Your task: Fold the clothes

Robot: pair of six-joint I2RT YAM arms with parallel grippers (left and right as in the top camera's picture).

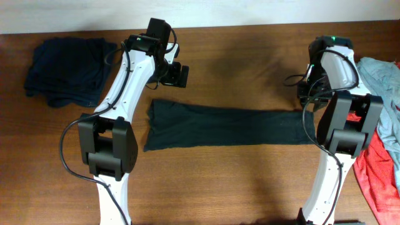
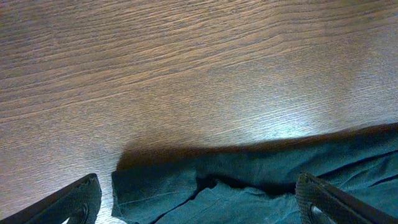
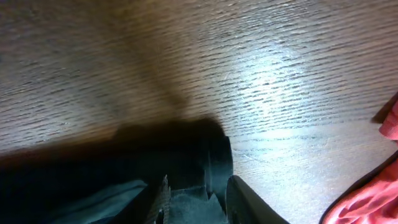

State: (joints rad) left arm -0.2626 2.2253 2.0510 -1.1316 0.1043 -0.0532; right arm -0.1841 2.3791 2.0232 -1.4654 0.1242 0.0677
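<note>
A dark T-shirt (image 1: 225,127) lies folded into a long narrow strip across the middle of the table. My left gripper (image 1: 176,74) hangs open just beyond the strip's far left corner. In the left wrist view its fingers (image 2: 74,202) stand wide apart with that folded corner (image 2: 161,190) low between them, untouched. My right gripper (image 1: 304,100) is at the strip's right end, partly hidden under its arm. In the right wrist view its jaws (image 3: 199,205) are partly open over a fold of the dark fabric (image 3: 199,168).
A dark navy garment (image 1: 65,69) lies bunched at the back left. At the right edge, beside the right arm's base, lie a grey-blue garment (image 1: 381,78) and a red one (image 1: 378,172), the red one also in the right wrist view (image 3: 367,199). Bare wood (image 1: 250,181) fronts the strip.
</note>
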